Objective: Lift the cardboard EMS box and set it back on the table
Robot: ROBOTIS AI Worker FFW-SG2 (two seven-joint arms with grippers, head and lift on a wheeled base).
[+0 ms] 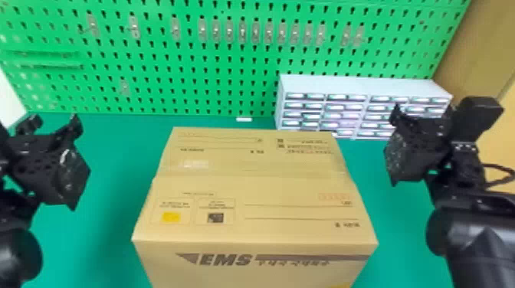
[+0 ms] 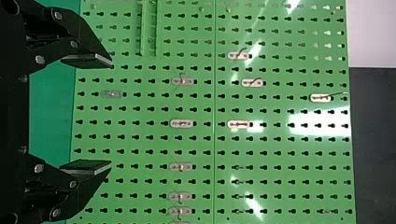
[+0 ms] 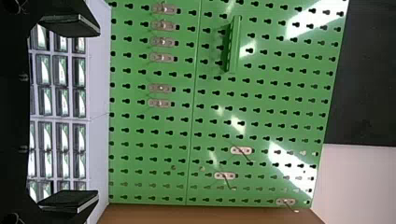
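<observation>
A large tan cardboard EMS box [image 1: 249, 187], closed on top, sits in the middle of the green table [image 1: 109, 191], directly in front of you, with your two black metal grippers at its sides, both apart from it. Expect stiff panels that bow inward if you squeeze hard; its weight you cannot tell, though an empty carton would be light, and smooth card may slip. It looks far too wide for one gripper, so press evenly on the left and right walls, below the top edge and around mid-height, keeping it level. The head view gives you the printed top and front, and the gap on each side. The left wrist view gives you the left gripper [image 2: 111, 113] from close by, its jaws spread with nothing between them, facing a green perforated pegboard [image 2: 280, 154]. The right wrist view gives you the right gripper [image 3: 99, 113], jaws also spread and holding nothing, plus a close look at the pale grey cabinet of small drawers [image 3: 100, 70].
</observation>
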